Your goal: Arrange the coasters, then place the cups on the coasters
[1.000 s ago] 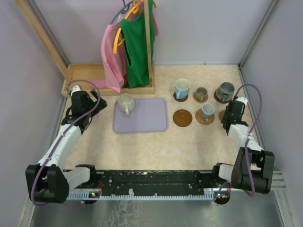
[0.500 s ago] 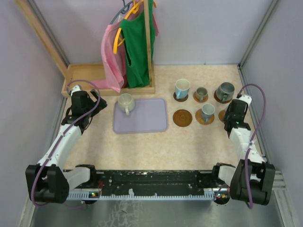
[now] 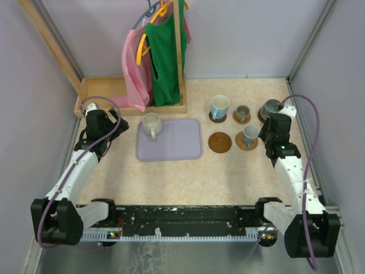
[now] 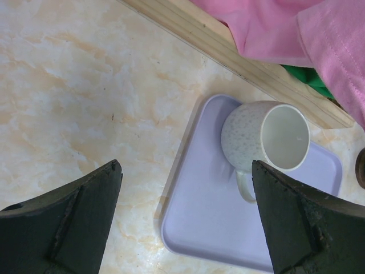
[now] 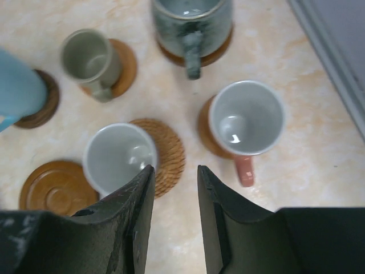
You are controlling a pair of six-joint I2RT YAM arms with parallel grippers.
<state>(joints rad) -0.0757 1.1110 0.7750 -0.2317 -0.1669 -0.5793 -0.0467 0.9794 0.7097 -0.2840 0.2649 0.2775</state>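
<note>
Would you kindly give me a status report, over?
Left tool open, empty. Right tool slightly open, empty. One coaster bare; last cup on tray. No obstruction seen.

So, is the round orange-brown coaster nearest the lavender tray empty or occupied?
Empty. The round orange-brown coaster shows its whole ringed top in the top view; nothing stands on it.

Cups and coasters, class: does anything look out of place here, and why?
One pale cup stands on the lavender tray instead of a coaster, while one brown coaster lies empty. The grey cup sits off-centre on its woven coaster.
</note>
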